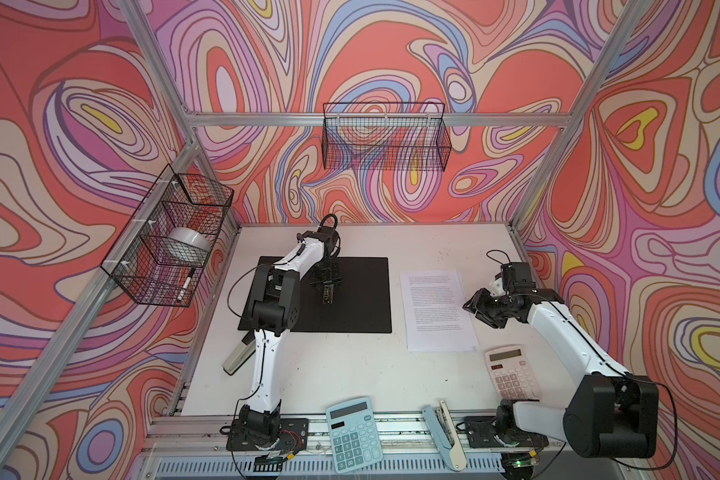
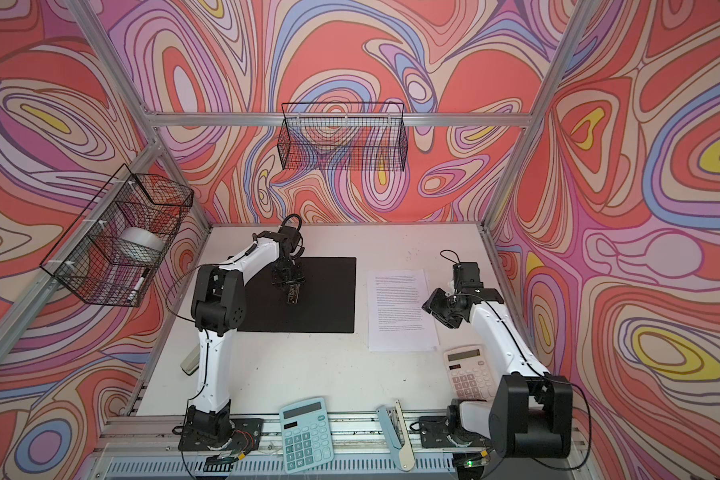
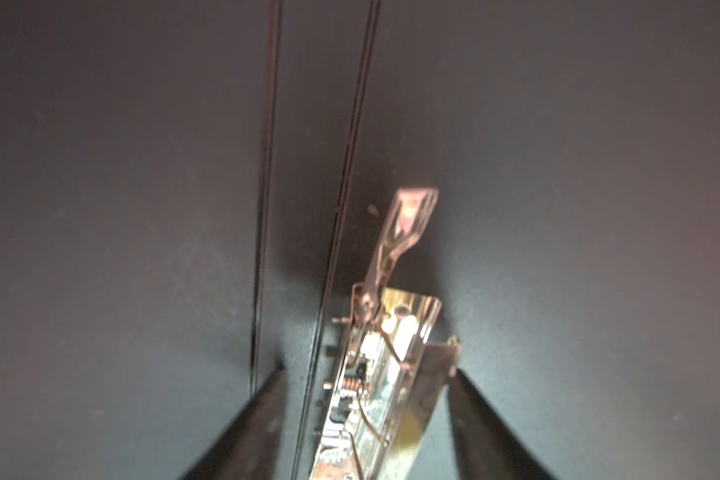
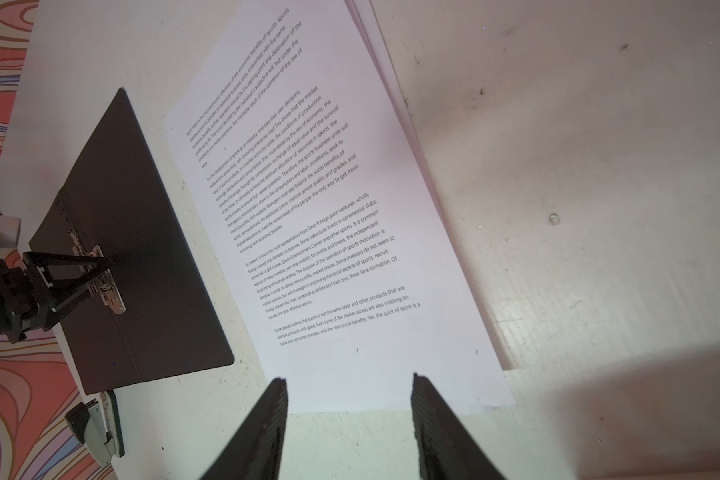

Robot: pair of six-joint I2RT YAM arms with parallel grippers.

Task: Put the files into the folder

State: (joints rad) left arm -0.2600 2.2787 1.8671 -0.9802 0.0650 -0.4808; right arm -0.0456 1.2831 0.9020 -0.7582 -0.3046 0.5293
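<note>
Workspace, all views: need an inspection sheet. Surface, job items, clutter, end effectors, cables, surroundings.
surface: white tabletop, scuffed, dark specks.
folder: open flat, black inside up; metal clip with lever raised.
files: printed sheets flat on the tabletop, right of the folder, apart from it.
clutter: teal calculator, pale calculator, grey stapler, light blue stapler.
left end effector: open, straddling the clip.
right end effector: open at the files' edge, holding nothing.
cables: black loops on both arms, off the files.
surroundings: patterned walls, aluminium frame; side wire basket with tape roll and marker; back wire basket.
</note>
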